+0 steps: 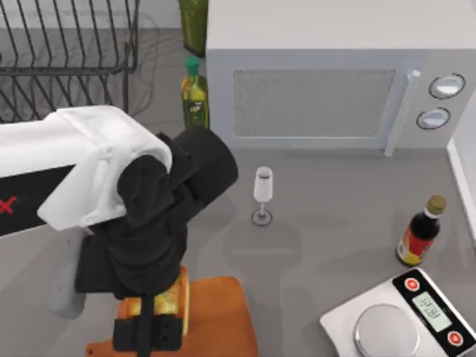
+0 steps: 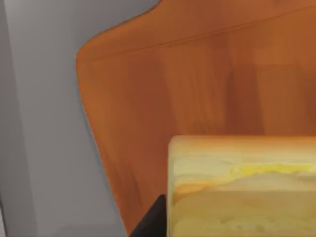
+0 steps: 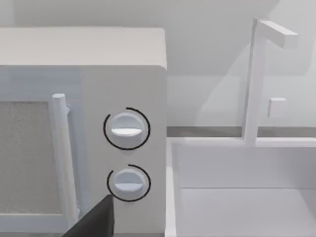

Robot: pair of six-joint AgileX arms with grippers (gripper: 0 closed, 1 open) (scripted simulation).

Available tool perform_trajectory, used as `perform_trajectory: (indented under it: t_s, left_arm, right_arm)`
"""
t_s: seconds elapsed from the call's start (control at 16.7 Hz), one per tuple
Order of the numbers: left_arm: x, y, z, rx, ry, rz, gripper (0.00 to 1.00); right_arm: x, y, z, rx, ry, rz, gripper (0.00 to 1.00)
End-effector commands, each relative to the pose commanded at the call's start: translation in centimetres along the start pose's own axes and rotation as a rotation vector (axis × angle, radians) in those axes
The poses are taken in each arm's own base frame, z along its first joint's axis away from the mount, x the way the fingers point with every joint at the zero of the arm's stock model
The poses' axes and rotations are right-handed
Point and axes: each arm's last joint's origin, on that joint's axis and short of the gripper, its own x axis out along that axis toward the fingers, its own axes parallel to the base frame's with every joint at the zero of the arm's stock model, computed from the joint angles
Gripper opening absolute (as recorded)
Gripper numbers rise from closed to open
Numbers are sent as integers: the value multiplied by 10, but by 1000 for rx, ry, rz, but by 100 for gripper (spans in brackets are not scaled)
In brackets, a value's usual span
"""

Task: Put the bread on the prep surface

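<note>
The bread [image 1: 169, 299], a small golden-yellow block with browner crust edges, is held just over the left part of the prep surface [image 1: 223, 321], an orange-brown wooden board at the table's front. My left gripper [image 1: 149, 331] reaches down over the board and is shut on the bread. Up close in the left wrist view, the bread [image 2: 242, 187] hangs above the board [image 2: 187, 84], with one dark fingertip [image 2: 150, 223] against its side. Whether the bread touches the wood is hidden. My right gripper [image 3: 94, 222] is parked facing the microwave.
A microwave [image 1: 312, 89] stands at the back, a green oil bottle [image 1: 195, 95] to its left, and a dish rack [image 1: 67, 52] at the back left. A wine glass [image 1: 262, 195] stands mid-table. A dark sauce bottle [image 1: 421, 232] and a white scale [image 1: 405, 320] are at the right.
</note>
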Motion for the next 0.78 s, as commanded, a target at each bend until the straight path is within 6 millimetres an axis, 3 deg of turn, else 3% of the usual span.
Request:
perform_trajectory:
  t_s: [0.42, 0.78]
  left_arm:
    - [-1, -1, 1, 5, 5, -4, 0]
    - [17, -1, -1, 12, 1, -2, 0]
  right_arm:
    - [0, 0, 0, 0, 0, 0, 100]
    - [0, 0, 0, 0, 0, 0, 100]
